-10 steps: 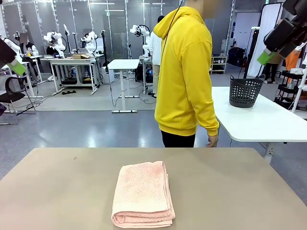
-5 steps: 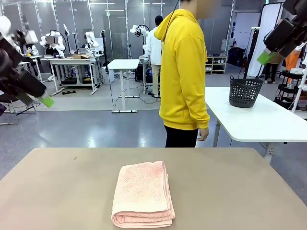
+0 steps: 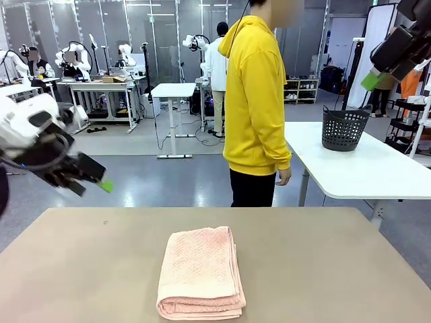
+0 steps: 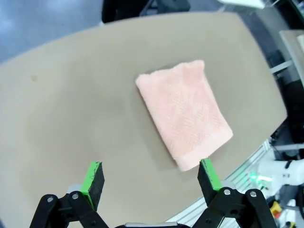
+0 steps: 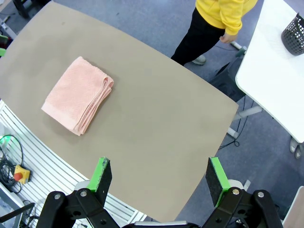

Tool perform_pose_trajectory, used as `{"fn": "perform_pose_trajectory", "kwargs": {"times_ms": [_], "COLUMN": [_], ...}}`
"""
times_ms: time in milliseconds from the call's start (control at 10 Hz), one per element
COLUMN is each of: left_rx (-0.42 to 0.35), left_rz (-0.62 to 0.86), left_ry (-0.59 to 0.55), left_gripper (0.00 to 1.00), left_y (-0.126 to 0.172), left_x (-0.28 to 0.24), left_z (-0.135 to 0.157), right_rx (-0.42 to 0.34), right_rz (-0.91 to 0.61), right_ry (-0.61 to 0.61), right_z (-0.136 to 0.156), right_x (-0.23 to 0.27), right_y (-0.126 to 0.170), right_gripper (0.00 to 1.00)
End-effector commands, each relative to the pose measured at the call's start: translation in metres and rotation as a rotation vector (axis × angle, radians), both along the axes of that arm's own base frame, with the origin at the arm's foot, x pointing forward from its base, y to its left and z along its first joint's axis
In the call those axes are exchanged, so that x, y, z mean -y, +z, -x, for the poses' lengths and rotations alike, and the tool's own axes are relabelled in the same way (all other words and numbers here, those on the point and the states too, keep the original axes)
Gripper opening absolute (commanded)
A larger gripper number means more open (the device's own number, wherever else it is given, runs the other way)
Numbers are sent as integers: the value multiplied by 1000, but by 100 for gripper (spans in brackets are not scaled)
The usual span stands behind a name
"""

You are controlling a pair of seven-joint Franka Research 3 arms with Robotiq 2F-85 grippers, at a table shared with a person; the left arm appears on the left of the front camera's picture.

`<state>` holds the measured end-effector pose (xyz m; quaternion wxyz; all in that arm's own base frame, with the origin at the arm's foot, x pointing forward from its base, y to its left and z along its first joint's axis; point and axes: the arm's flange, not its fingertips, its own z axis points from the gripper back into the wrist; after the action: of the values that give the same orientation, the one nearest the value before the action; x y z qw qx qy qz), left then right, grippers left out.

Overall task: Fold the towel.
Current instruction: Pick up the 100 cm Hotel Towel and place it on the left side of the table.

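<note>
Lying folded on the tan table (image 3: 323, 269), the towel (image 3: 201, 272) carries no readable print. Up at the left, the left gripper (image 3: 94, 180) hangs spread and empty; its wrist view shows the herringbone weave. High at the right, the right gripper (image 3: 387, 62) is spread too; its wrist view shows the stacked fold edges.
</note>
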<state>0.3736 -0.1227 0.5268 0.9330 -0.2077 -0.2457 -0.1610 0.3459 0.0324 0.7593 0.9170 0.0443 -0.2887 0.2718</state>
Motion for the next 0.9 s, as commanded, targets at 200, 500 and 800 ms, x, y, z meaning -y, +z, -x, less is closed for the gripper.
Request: {"fn": "perform_pose_trajectory", "kwargs": {"times_ms": [200, 500, 800], "left_rx": [-127, -270, -378], "left_rz": [211, 319, 414], "left_ry": [53, 110, 115], "left_gripper": [100, 100, 100], "left_y": [-90, -157, -200], "left_x": [27, 48, 61], "left_z": [-32, -49, -53], "right_rx": [-7, -7, -7], "right_rz": [5, 5, 5], "right_ry": [-3, -3, -3], "right_z": [0, 0, 0], "right_x": [2, 2, 2], "right_y": [1, 1, 1], "right_gripper": [100, 100, 100]}}
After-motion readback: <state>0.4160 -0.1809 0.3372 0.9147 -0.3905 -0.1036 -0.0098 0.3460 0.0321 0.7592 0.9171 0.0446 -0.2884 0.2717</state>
